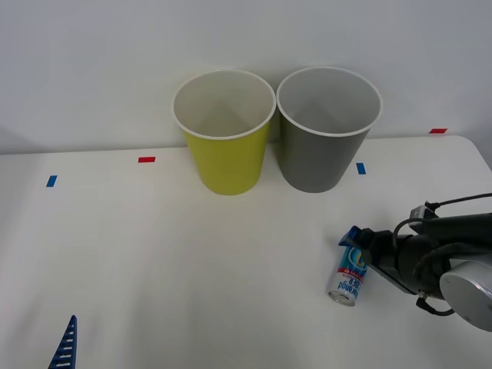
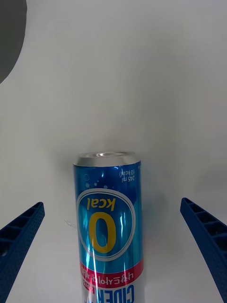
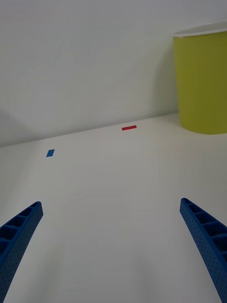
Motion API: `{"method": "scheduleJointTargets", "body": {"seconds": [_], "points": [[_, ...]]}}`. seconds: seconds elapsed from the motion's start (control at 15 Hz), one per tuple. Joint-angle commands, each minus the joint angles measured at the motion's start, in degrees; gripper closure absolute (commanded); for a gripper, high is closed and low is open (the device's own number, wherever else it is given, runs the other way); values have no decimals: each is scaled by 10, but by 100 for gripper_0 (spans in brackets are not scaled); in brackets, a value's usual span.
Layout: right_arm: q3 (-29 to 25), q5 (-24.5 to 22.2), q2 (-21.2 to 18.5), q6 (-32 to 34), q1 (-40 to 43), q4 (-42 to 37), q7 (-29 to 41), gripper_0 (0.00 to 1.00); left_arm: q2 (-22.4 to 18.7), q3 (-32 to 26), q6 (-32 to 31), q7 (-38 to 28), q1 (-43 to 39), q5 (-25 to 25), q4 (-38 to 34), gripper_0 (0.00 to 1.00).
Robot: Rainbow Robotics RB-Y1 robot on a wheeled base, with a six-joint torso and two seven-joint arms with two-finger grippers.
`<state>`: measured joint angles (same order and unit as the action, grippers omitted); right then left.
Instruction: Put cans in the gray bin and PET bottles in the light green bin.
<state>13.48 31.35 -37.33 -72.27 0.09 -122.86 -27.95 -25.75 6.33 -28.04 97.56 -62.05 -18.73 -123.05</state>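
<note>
A small blue can [image 1: 350, 275] with a white-and-red label lies on its side on the white table at the front right. My right gripper [image 1: 356, 263] is open around it, one blue finger on each side; in the right wrist view the can [image 2: 109, 222] lies between the spread fingers [image 2: 21, 232], untouched. The light green bin [image 1: 227, 154] and the gray bin [image 1: 319, 154] stand upright side by side at the back, both empty inside. My left gripper [image 1: 65, 347] waits open at the front left. PET bottles are out of view.
Small tape marks lie on the table: red [image 1: 146, 159] and blue [image 1: 51, 181] at the left, blue [image 1: 360, 167] and red [image 1: 437, 131] at the right. A white wall rises just behind the bins. The table's right edge [image 1: 480, 154] runs close to my right arm.
</note>
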Motion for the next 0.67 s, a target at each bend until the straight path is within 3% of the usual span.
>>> {"method": "scheduleJointTargets", "body": {"seconds": [0.07,0.4,0.67], "points": [[7,-11,13,2,-5,19,-11,0,0,0,0,0,0,0,0,0],[8,-19,25,2,-4,31,-17,0,0,0,0,0,0,0,0,0],[7,-52,57,3,-4,51,-39,0,0,0,0,0,0,0,0,0]]}}
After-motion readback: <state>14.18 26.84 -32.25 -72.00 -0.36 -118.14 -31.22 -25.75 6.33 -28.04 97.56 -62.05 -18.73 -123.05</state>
